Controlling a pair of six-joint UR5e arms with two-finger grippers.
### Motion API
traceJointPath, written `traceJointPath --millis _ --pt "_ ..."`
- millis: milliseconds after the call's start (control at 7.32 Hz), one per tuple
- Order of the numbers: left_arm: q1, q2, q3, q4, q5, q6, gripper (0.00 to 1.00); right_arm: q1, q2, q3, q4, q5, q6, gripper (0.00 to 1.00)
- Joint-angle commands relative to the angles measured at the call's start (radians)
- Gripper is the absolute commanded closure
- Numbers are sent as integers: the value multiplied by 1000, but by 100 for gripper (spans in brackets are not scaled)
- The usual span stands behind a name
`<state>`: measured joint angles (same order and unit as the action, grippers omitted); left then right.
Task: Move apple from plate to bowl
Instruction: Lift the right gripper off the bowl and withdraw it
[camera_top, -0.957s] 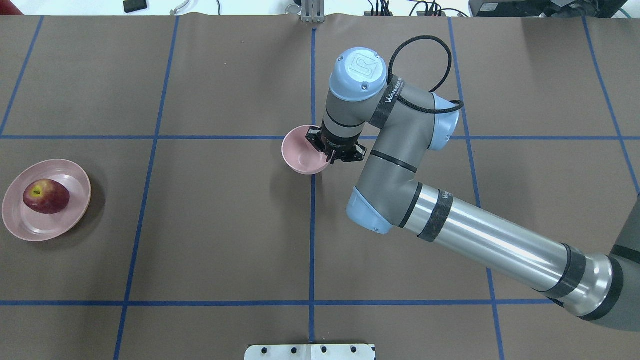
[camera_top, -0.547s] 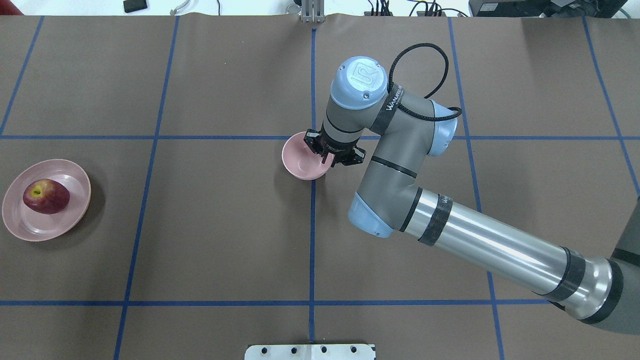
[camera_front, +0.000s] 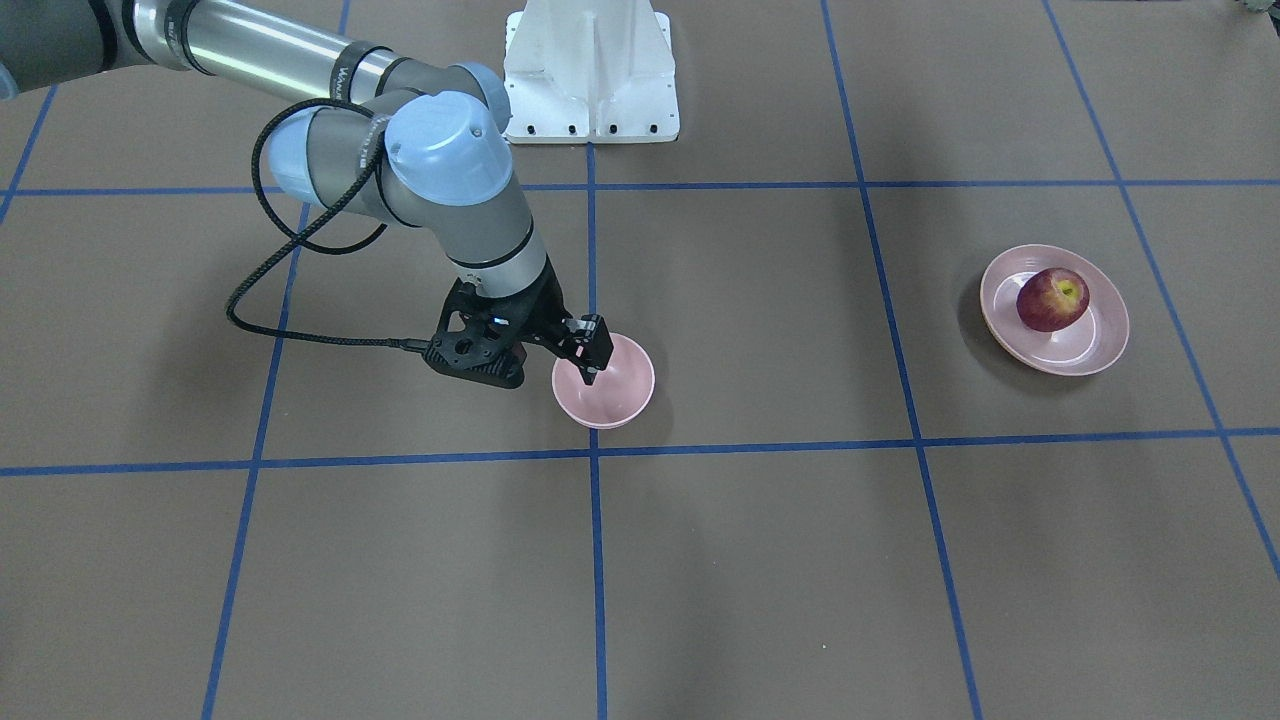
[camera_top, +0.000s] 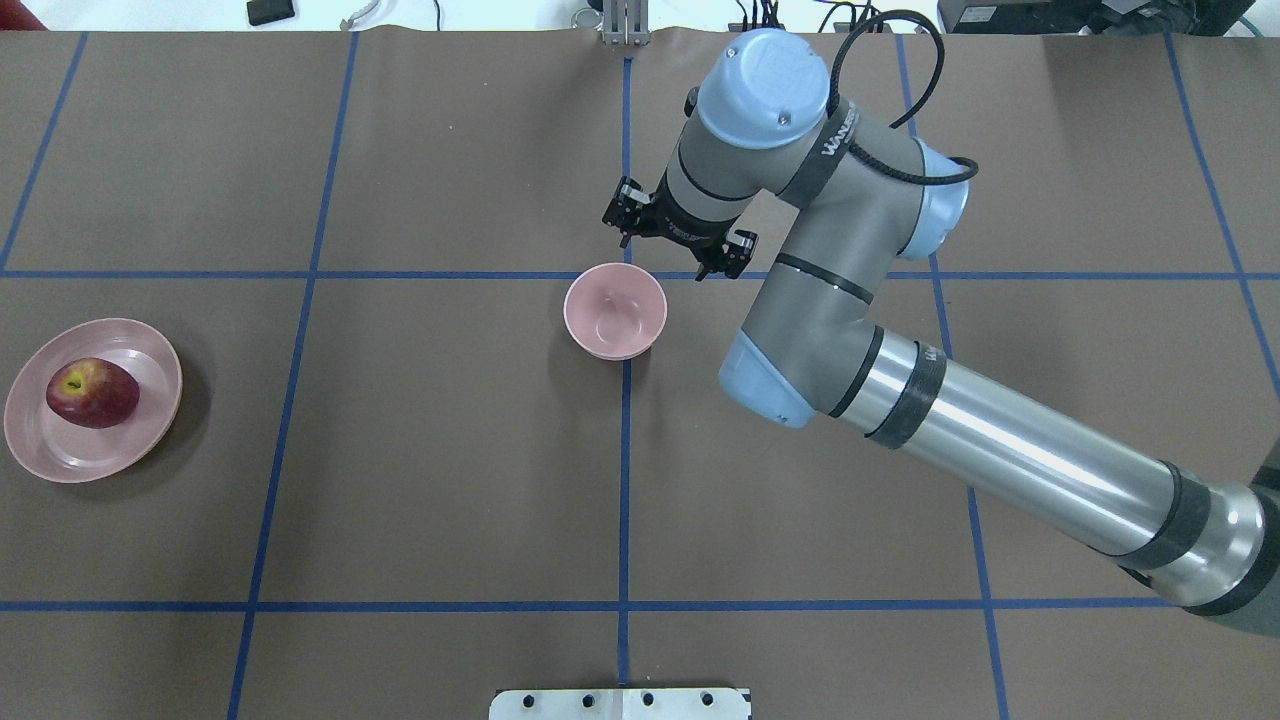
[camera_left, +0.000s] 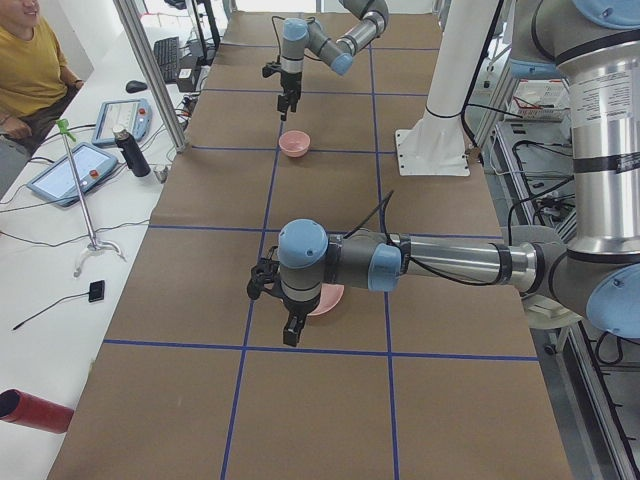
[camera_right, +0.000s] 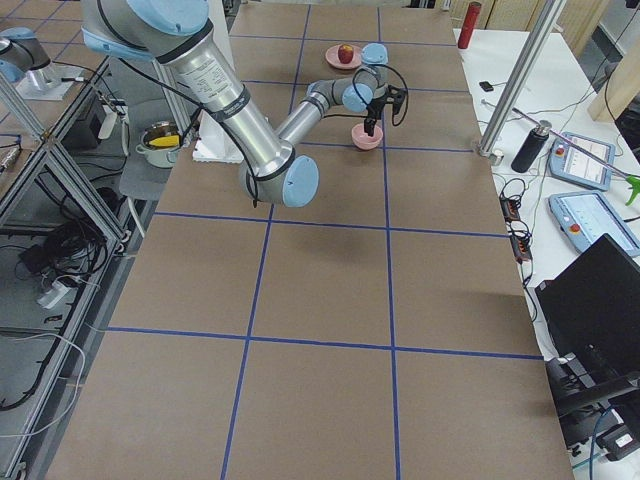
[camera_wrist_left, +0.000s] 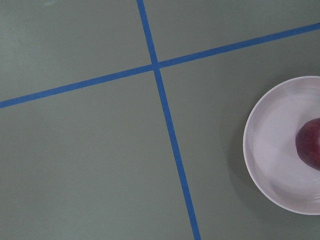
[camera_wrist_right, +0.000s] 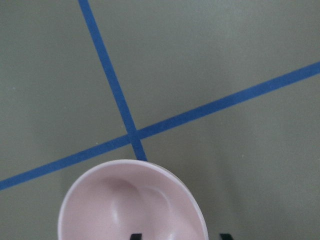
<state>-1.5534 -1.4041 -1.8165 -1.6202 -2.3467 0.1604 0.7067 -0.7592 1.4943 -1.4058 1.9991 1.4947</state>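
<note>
One apple is all that has to travel. It lies on the plate at the far left of the overhead frame, its yellow-green stem hollow turned up and to the left. Nothing touches it, so the carrying step is not yet begun. The plate is shallow, so I judge a gripper can come down on the fruit from above with no wall in the way.

Well apart from it, near the middle of that frame, the bowl stands upright and empty. It is beside a crossing of blue tape lines on the brown worktop. It is only a little wider than the apple and leaves small margin for the drop. That is probably why it stands out in the open centre.

The right gripper hovers just over the bowl's rim, a little left of centre in the front-facing view. Its wrist view shows two dark fingertips apart at the bottom edge, with only the bowl beneath them. The gripper is spread and holds nothing.

The left gripper shows only in the side view, toward the plate's end of the worktop, and I cannot tell whether it is open or closed. Its wrist view has the plate at the right edge, so this gripper looks the better placed to fetch the apple.
</note>
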Motion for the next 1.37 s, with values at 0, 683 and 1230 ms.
traceJointPath --millis 0,683,1230 --pt "3 -69 -7 -7 0 -5 2 152 -5 76 -182 102 -231 0" --pt "144 -88 -1 -132 -109 -186 2 469 -282 78 -202 236 -944 0" --pt "366 -87 14 -302 66 -446 0 678 -524 76 -197 314 -1396 0"
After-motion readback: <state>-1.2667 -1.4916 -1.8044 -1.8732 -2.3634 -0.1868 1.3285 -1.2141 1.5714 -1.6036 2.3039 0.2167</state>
